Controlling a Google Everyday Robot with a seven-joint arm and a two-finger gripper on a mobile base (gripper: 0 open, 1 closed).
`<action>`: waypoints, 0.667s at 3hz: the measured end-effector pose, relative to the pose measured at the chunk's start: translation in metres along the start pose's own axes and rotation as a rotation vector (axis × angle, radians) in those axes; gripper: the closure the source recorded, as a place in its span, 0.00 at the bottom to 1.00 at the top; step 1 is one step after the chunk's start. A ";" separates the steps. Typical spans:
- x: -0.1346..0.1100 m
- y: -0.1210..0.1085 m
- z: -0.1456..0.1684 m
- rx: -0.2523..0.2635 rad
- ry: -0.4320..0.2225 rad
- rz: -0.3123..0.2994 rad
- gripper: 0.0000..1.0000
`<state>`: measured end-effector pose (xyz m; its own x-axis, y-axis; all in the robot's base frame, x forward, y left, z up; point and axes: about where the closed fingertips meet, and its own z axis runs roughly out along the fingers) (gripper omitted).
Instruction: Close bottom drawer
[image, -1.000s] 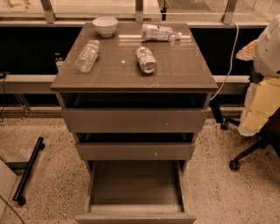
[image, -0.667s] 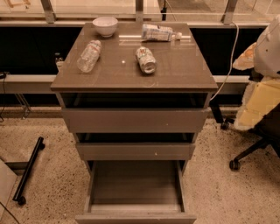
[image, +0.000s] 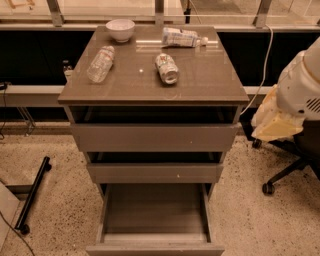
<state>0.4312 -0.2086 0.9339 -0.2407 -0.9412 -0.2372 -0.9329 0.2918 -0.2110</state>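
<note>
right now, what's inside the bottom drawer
The bottom drawer is pulled far out, and the tray floor that shows holds nothing. Its rear part lies under the middle drawer, so that stays hidden. The gripper is in view at right, on the white arm.

The bottom drawer (image: 155, 216) stands pulled out below 2 part-open drawers (image: 155, 138); white arm (image: 300, 90) at right, hand in frame.

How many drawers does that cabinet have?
3, stacked: the top drawer, the middle drawer below it, the bottom drawer pulled out farthest. The gripper is in view at right, on the arm.
</note>
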 end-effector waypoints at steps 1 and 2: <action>0.003 0.011 0.027 -0.009 -0.003 -0.002 0.88; 0.008 0.018 0.048 -0.003 -0.022 0.002 1.00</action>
<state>0.4253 -0.2031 0.8827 -0.2370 -0.9364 -0.2587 -0.9331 0.2936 -0.2078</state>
